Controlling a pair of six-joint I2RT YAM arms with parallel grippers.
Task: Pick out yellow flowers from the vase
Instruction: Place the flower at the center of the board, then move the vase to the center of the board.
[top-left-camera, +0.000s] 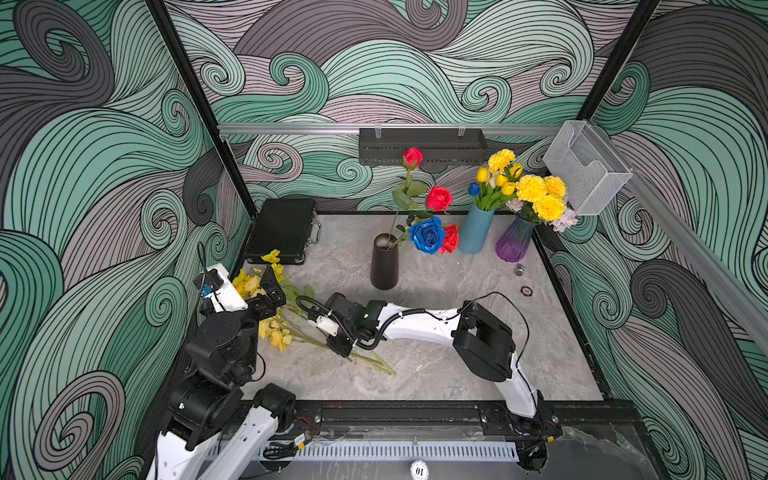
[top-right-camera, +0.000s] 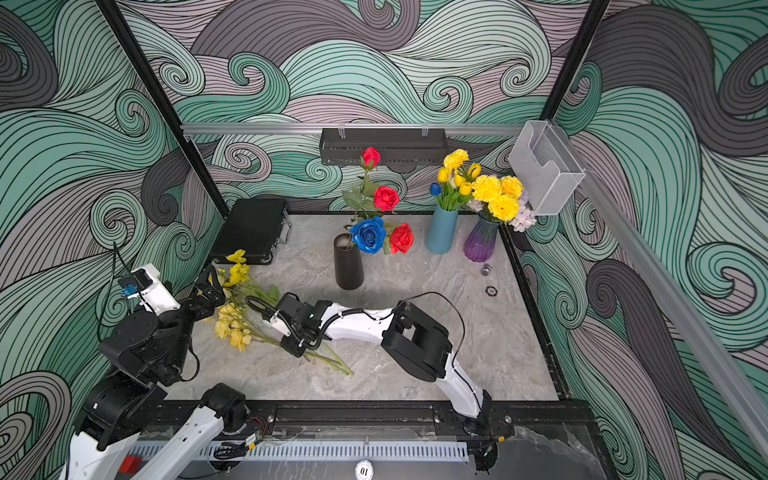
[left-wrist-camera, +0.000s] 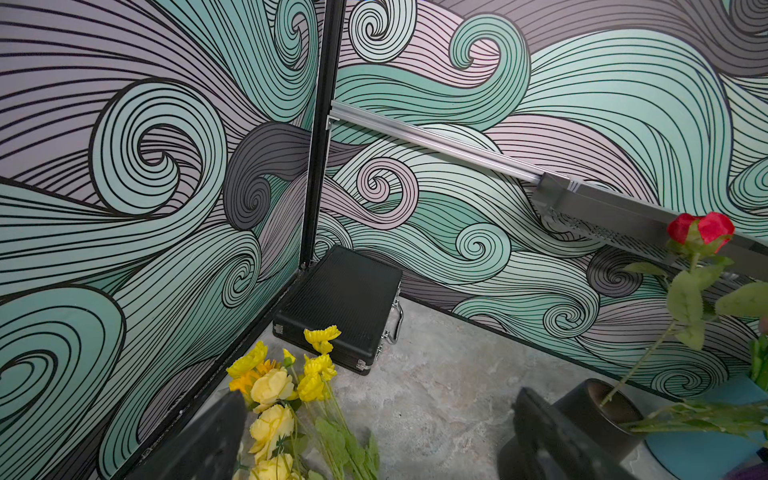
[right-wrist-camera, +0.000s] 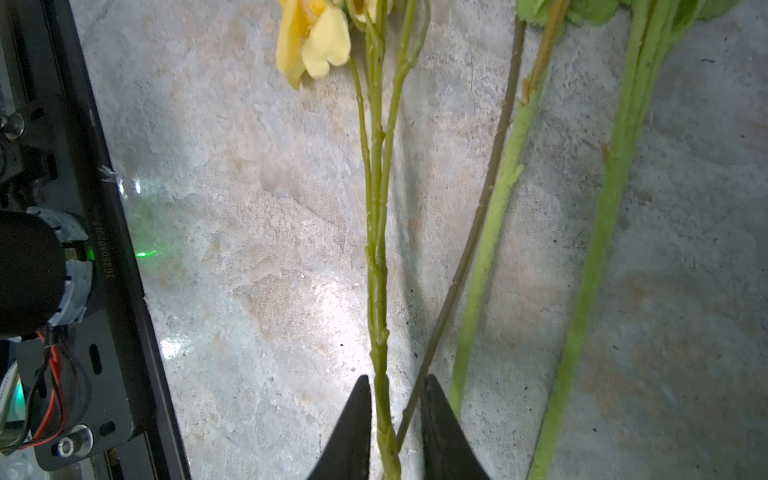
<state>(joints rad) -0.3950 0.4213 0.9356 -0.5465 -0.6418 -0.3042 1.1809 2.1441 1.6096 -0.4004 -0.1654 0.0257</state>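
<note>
**Right gripper low on laid stems; more yellow at back right**

Right gripper (right-wrist-camera: 395, 380) sits low over the table (top-left-camera: 436, 374). Jaws are narrow, w/ a green stem (right-wrist-camera: 376, 249) and a thin brown one btwn them. Can't tell if it's pinching or letting go. The stem lies flat and runs straight out from the jaws. In both top views its long axis is diagonal: heads toward the left arm, cut ends toward front-centre. Left gripper (left-wrist-camera: 378, 395) is wide and empty, high above the table.

Yellow flowers are in 2 lots:
- **Pile** (top-left-camera: 274, 328): flat on the table, front-left. Ruffled bright heads + pale rose sprays on long green stems, some fuzzy.
- **Rest, upright at back right:** tulips (top-left-camera: 482, 174) in the teal vase (top-left-camera: 476, 230); pompoms (top-left-camera: 531, 188) in the purple vase (top-left-camera: 514, 243), mixed w/ pale blooms.

Black vase (top-left-camera: 384, 262) shows only red/blue roses.

Next pick is prob. from the back-right vases. The right arm is nearer, and the stems there stand vertical, so a side-on grab below the heads looks best.
</note>
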